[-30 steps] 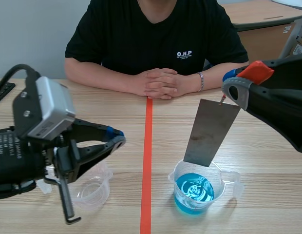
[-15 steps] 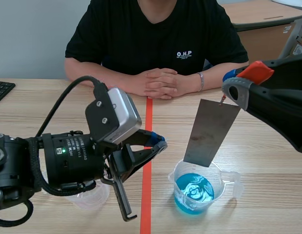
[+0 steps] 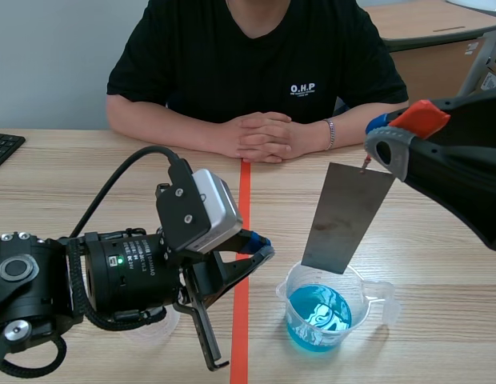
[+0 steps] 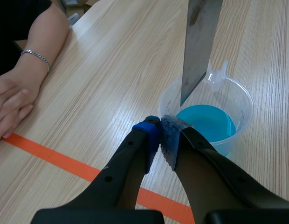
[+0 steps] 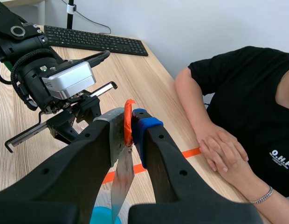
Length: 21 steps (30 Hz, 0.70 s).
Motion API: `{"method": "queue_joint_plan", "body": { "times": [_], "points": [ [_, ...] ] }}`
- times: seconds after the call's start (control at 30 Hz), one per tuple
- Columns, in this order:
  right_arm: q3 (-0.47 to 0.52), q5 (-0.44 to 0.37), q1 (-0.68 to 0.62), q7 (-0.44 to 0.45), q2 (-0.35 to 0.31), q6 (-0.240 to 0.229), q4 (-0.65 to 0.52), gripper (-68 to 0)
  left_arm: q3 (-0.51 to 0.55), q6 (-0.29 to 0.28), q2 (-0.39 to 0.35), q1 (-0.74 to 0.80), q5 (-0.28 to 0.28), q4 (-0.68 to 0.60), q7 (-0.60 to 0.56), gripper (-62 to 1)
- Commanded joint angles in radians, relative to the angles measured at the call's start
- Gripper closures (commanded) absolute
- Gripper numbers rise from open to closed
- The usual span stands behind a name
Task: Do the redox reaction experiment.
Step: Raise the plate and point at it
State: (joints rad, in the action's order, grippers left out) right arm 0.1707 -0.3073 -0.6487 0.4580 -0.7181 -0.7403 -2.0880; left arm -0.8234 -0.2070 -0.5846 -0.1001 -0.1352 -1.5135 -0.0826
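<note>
A grey metal plate (image 3: 348, 216) hangs tilted from my right gripper (image 3: 376, 148), which is shut on an orange tag above the plate's upper edge (image 5: 122, 140). The plate's lower edge sits over a clear beaker (image 3: 358, 282) of blue liquid (image 3: 318, 316), about level with the rim and above the liquid. My left gripper (image 3: 262, 250) is shut on nothing, its tips just left of that beaker. In the left wrist view, the left gripper (image 4: 161, 135) has its pads together, and the beaker (image 4: 242, 95), the blue liquid (image 4: 207, 123) and the plate (image 4: 198, 42) lie right ahead of it.
A person sits across the table with clasped hands (image 3: 260, 136) resting on it. An empty clear beaker (image 3: 156, 330) is mostly hidden under my left arm. A keyboard (image 3: 2, 148) lies at the far left edge. An orange tape line (image 3: 243, 208) runs down the middle.
My left arm has swung right from over the empty beaker to the blue beaker's side, and its fingers have stayed shut. The right arm and plate have stayed still.
</note>
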Motion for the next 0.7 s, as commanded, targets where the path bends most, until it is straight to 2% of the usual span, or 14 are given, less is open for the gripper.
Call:
{"method": "queue_joint_plan", "body": {
  "times": [0.0, 0.67],
  "points": [
    [0.012, -0.019, 0.011, 0.011, -0.010, -0.005, -0.017, -1.7, 0.001, 0.001, 0.002, -0.006, -0.010, -0.030, -0.018, -4.2],
    [0.012, -0.019, 0.011, 0.011, -0.010, -0.005, -0.017, -1.7, -0.016, 0.001, 0.003, -0.005, -0.010, -0.030, -0.018, -4.2]
  ]
}}
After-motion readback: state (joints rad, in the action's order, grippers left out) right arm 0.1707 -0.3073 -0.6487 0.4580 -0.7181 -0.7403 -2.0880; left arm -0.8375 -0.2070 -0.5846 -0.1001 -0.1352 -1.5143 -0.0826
